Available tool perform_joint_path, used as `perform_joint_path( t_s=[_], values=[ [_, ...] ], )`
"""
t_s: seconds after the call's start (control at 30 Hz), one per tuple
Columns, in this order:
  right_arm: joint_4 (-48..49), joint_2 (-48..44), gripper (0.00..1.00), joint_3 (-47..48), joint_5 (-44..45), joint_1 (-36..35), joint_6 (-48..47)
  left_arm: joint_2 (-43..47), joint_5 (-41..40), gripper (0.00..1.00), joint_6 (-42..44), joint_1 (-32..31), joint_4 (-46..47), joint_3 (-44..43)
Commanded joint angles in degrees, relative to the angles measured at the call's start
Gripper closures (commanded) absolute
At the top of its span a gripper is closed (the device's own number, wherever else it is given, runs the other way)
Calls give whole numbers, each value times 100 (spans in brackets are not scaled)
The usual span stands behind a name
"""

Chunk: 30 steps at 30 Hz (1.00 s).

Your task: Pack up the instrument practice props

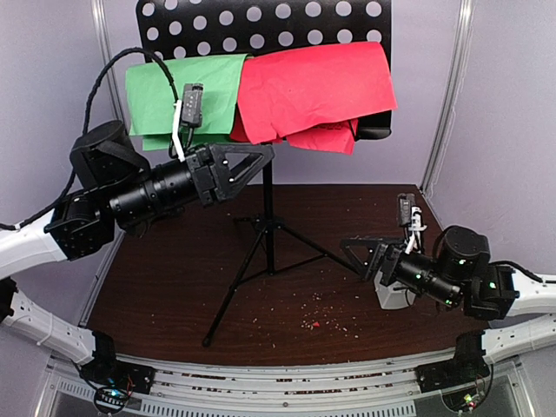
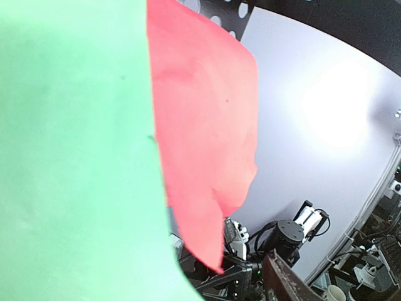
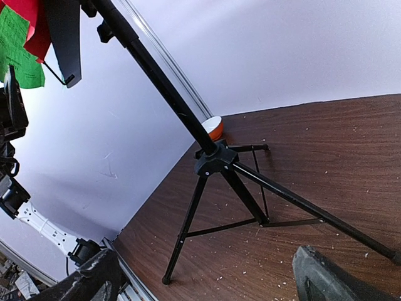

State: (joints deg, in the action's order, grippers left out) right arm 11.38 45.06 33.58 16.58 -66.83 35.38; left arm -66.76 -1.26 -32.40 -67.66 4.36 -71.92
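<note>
The right gripper (image 3: 207, 276) sits low over the table (image 1: 174, 278), its 2 fingers (image 3: 88, 282) spread wide with only bare wood between them. It faces the tripod base of the music stand (image 3: 213, 160) and is near it but not touching; 1 leg runs across the table just ahead of the right-hand finger. In the top view a pale object (image 1: 393, 297) shows beneath this arm's wrist, too covered to name.

The left gripper (image 1: 261, 158) is raised, at the lower edge of the stand's perforated desk, just below the green page (image 1: 165, 91). Whether its fingers are apart or pressed on the paper I cannot tell: it shows side-on from above, and its wrist camera is partly filled by green.

The stand is upright mid-table, its pole (image 1: 268, 208) passing just behind the left gripper's tip. The green page lies on the left of the desk, and the red pages (image 1: 313, 82) hang crumpled on the right, overlapping its edge and draping past the lip.

A small orange-and-white bowl (image 3: 214, 128) sits at the far edge by the wall, partly behind the pole. Crumbs (image 1: 321, 321) are scattered on the near wood.
</note>
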Motion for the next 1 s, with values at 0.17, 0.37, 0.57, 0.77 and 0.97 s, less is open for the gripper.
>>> perform_joint_path(
  t_s=[0.17, 0.37, 0.57, 0.77, 0.97],
  values=[
    [311, 290, 2, 121, -392, 23, 23, -116, 135, 36, -224, 156, 15, -416],
    [418, 390, 3, 213, -695, 17, 27, -85, 219, 44, -222, 206, 235, -477],
    [482, 372, 4, 409, -998, 11, -19, -190, 346, 54, -230, 299, 275, -705],
    [559, 382, 5, 713, -1283, -10, -81, -407, 487, 64, -205, 341, 273, -1023],
    [525, 412, 6, 1195, -1410, -29, -244, -467, 551, 93, -209, 393, 297, -1220]
  ],
)
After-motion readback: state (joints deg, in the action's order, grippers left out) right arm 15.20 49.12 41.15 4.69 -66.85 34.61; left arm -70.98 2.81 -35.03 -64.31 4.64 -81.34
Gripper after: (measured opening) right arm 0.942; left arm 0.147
